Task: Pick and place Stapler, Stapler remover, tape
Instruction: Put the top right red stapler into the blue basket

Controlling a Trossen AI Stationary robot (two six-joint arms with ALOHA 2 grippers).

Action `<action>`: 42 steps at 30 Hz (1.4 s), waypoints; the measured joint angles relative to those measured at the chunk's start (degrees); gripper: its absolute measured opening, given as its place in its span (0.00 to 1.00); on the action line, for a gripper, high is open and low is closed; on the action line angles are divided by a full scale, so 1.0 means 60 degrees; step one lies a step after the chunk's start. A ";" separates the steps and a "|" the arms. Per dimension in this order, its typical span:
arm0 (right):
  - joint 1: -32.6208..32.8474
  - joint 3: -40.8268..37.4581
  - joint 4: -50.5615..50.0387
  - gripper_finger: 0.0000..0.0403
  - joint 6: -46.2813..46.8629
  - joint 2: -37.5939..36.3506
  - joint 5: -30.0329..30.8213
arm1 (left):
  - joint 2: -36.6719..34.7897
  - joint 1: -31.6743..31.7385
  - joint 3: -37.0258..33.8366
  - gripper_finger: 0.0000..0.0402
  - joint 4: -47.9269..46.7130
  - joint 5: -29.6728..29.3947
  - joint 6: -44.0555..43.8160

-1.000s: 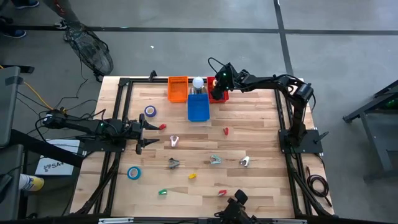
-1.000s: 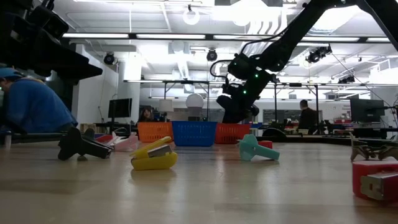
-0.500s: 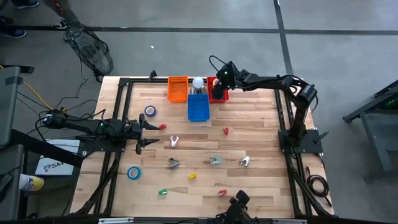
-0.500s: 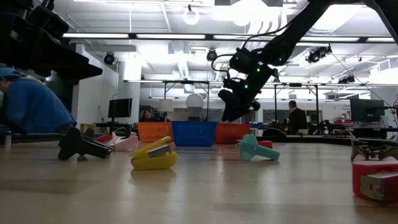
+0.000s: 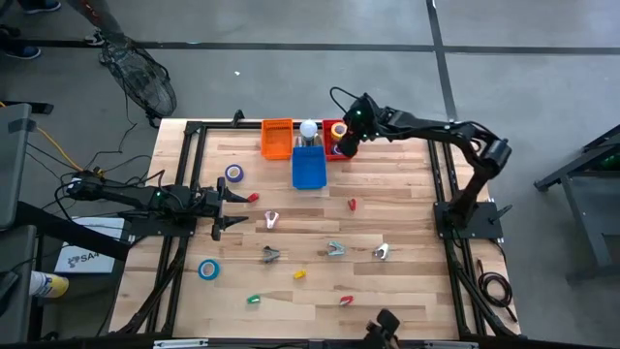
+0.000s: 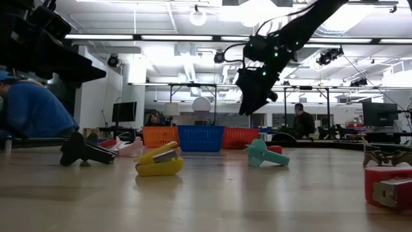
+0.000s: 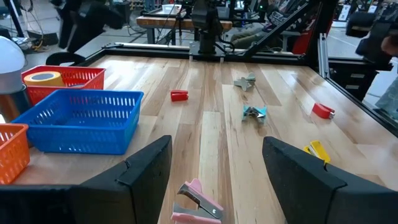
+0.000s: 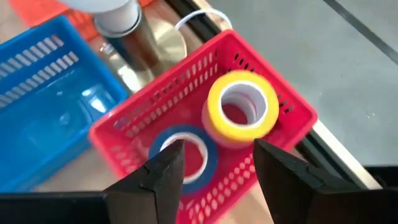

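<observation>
**High view inventory: right gripper above the red basket, two rolls inside**

High view, table taken as a clock face with 12 at the far edge where the baskets stood.

- Right gripper [image 5: 346, 139]: hung over the red basket [image 5: 332, 152] at 12 o'clock, raised clear of it in the low view [image 6: 252, 103]. Fingers [image 8: 163, 171] parted, nothing between them.
- Red basket, right wrist view [image 8: 124, 124]: held a yellow tape roll [image 8: 242, 109] and a blue tape roll [image 8: 185, 152], touching, side by side.
- Blue basket [image 5: 308, 168]: just beside the red one toward 11 o'clock. Orange basket [image 5: 277, 138] beyond it.
- Loose blue tape roll [image 5: 233, 173]: at 10 o'clock. Second loose blue tape roll [image 5: 208, 269]: at 8 o'clock.
- Left gripper [image 5: 228, 208]: waited at 9 o'clock, fingers [image 7: 143, 168] wide apart and empty, a pink stapler remover [image 7: 196, 202] on the table ahead of them.
- Small red stapler [image 5: 352, 205]: near centre, toward 2 o'clock.
- Yellow stapler [image 5: 299, 274], green item [image 5: 253, 300], red item [image 5: 346, 300]: along 6 o'clock.
- Teal stapler remover [image 5: 335, 249] and another remover [image 5: 381, 252]: near 5 o'clock.
</observation>
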 joint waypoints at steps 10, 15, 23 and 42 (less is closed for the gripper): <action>0.1108 0.0000 -0.1233 0.45 0.0658 -0.0497 0.1130 | -0.0003 -0.0002 0.0000 0.61 0.0000 0.0000 0.0003; 0.1753 0.0000 -0.2054 0.45 0.1514 -0.0499 0.1724 | -0.0004 -0.0002 0.0000 0.61 0.0000 0.0000 0.0002; 0.2932 0.0000 -0.3221 0.45 0.2953 -0.0499 0.2861 | -0.0004 0.0000 0.0000 0.61 0.0000 0.0000 0.0004; 0.6465 -0.2189 -0.3095 0.45 0.8063 -0.0518 0.4853 | -0.0001 -0.0002 0.0000 0.61 -0.0001 0.0000 0.0003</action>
